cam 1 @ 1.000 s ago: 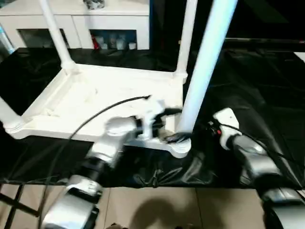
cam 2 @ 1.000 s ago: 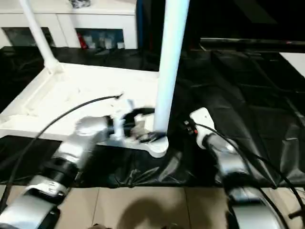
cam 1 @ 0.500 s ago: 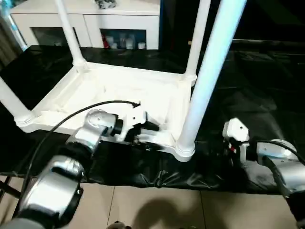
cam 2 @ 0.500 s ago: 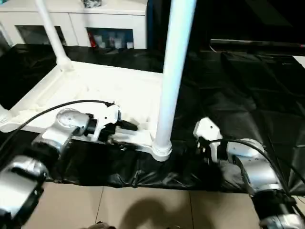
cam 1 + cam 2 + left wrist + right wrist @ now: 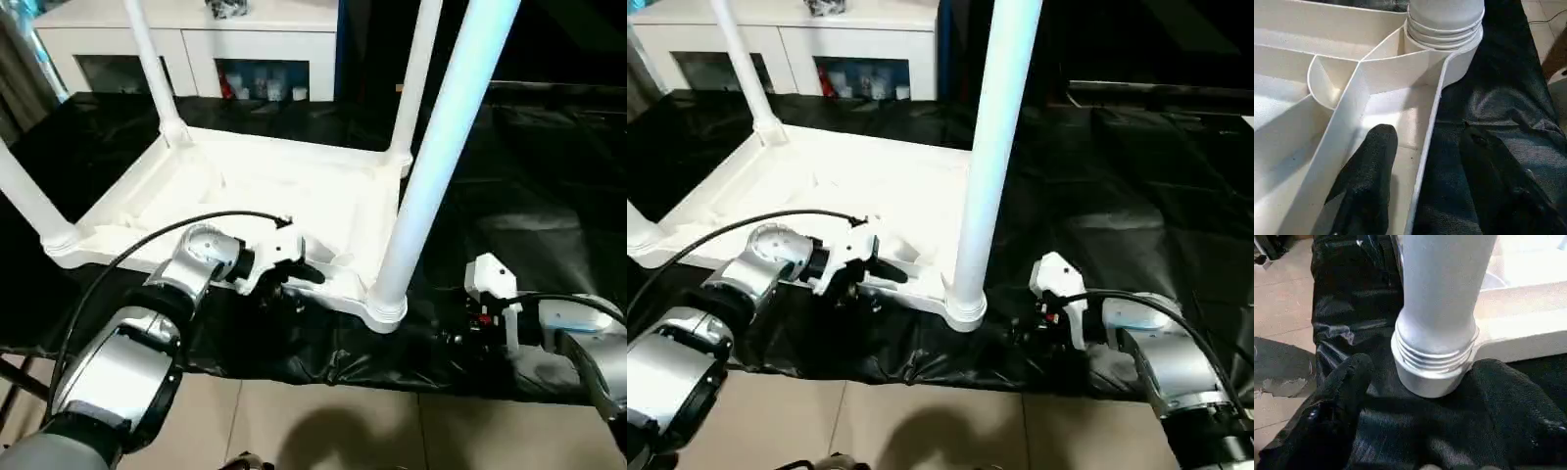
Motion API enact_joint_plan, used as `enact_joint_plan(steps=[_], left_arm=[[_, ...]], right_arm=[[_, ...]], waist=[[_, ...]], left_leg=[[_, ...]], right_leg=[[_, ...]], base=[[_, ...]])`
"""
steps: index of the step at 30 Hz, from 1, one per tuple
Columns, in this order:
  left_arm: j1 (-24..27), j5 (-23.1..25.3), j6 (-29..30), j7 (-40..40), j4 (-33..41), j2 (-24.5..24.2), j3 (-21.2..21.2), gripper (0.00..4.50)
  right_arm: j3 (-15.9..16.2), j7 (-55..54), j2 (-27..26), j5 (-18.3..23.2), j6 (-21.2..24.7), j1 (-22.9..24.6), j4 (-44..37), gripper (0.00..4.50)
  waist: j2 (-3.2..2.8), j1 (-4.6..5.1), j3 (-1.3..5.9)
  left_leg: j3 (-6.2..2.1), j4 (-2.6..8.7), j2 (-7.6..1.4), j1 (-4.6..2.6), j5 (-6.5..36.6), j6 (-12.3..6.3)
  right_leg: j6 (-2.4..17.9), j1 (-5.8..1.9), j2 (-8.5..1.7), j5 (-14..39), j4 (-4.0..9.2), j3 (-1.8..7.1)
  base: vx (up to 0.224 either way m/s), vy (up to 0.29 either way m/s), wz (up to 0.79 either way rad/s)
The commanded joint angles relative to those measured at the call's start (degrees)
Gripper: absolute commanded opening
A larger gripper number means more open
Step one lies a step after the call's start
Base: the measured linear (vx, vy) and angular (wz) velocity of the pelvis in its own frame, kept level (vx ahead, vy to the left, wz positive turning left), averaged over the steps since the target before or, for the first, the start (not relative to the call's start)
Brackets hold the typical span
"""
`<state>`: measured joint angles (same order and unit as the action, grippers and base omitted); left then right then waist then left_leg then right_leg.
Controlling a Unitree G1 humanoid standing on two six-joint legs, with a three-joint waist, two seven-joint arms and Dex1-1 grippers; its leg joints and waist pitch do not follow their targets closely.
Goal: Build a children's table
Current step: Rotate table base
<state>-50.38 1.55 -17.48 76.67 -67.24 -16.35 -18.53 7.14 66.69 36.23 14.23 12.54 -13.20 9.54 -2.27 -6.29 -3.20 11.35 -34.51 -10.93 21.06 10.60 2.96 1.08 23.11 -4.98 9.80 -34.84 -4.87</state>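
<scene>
Left eye view: the upturned table top (image 5: 245, 196) lies flat, legs (image 5: 436, 157) pointing straight up. Left gripper (image 5: 1425, 161) straddles its rim, open; right gripper (image 5: 1415, 396) gapes empty beside the near leg.

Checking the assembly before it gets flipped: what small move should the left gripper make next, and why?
Probably close on the table top's near rim. The left gripper is open and straddles that rim, one finger inside the ribbed underside, the other over the black sheet, beside the seated near leg.
</scene>
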Motion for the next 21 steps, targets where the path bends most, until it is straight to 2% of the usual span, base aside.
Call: enact_joint_plan(steps=[1, 5, 6, 7, 11, 14, 21], left_arm=[[-1.5, 1.1, -0.6, -0.5, -0.9, -0.1, 0.4, 2.06], [-2.1, 1.8, -1.1, -0.6, -2.1, 0.0, 0.6, 1.96], [-2.3, 2.0, -1.2, -0.7, -2.5, 0.1, 0.6, 1.70], [-2.5, 2.2, -1.3, -0.8, -2.8, 0.1, 0.6, 1.63], [-3.2, 2.9, -1.1, -0.7, -3.8, 0.3, 0.7, 1.24], [-3.4, 3.6, -1.2, -0.8, -4.3, 0.4, 0.4, 1.17], [-3.6, 5.6, -1.4, -1.5, -5.3, 0.3, -0.4, 0.52]], right_arm=[[-0.7, -0.3, 0.5, 1.1, 0.7, 0.3, -1.3, 4.08], [-0.7, -0.5, 0.5, 0.9, 1.2, 0.3, -1.6, 4.29], [-0.7, -0.5, 0.5, 0.9, 1.4, 0.3, -1.8, 4.48], [-0.7, -0.5, 0.5, 0.9, 1.7, 0.3, -1.9, 4.50], [-0.8, -0.7, 0.4, 1.0, 2.0, 0.4, -2.2, 4.50], [-0.7, -0.8, 0.4, 1.1, 2.1, 0.5, -2.4, 4.50], [-0.7, -1.2, 0.2, 1.2, 2.3, 0.5, -2.7, 4.50]], waist=[[0.70, -0.31, 4.07], [0.59, -0.43, 4.09], [0.59, -0.44, 4.09], [0.57, -0.46, 4.10], [0.58, -0.43, 4.13], [0.39, -0.45, 4.18], [0.33, -0.38, 4.09]], left_leg=[[-1.31, 3.67, -2.15, -0.45, 12.3, -4.37], [-1.35, 3.71, -2.17, -0.49, 12.4, -4.25], [-1.37, 3.75, -2.24, -0.51, 12.4, -4.23], [-1.37, 3.74, -2.25, -0.53, 12.5, -4.18], [-1.39, 3.73, -2.19, -0.34, 12.0, -4.34], [-1.39, 3.67, -2.20, -0.34, 11.7, -4.48], [-1.47, 3.80, -2.22, -0.40, 12.5, -4.12]], right_leg=[[11.4, -3.37, -3.76, 16.2, 5.10, 2.48], [10.9, -3.31, -3.75, 16.9, 5.21, 2.39], [11.0, -3.27, -3.77, 16.5, 5.14, 2.39], [11.1, -3.27, -3.80, 16.3, 5.12, 2.40], [11.3, -3.47, -3.89, 15.3, 5.01, 2.33], [11.5, -3.47, -3.89, 14.5, 4.99, 2.31], [11.0, -3.48, -3.91, 16.0, 5.19, 2.25]], base=[[0.000, 0.000, 0.00], [0.000, 0.000, 0.00], [0.000, 0.000, 0.00], [0.000, 0.000, 0.00], [0.000, 0.000, 0.00], [0.000, 0.000, 0.00], [0.000, 0.000, 0.00]])
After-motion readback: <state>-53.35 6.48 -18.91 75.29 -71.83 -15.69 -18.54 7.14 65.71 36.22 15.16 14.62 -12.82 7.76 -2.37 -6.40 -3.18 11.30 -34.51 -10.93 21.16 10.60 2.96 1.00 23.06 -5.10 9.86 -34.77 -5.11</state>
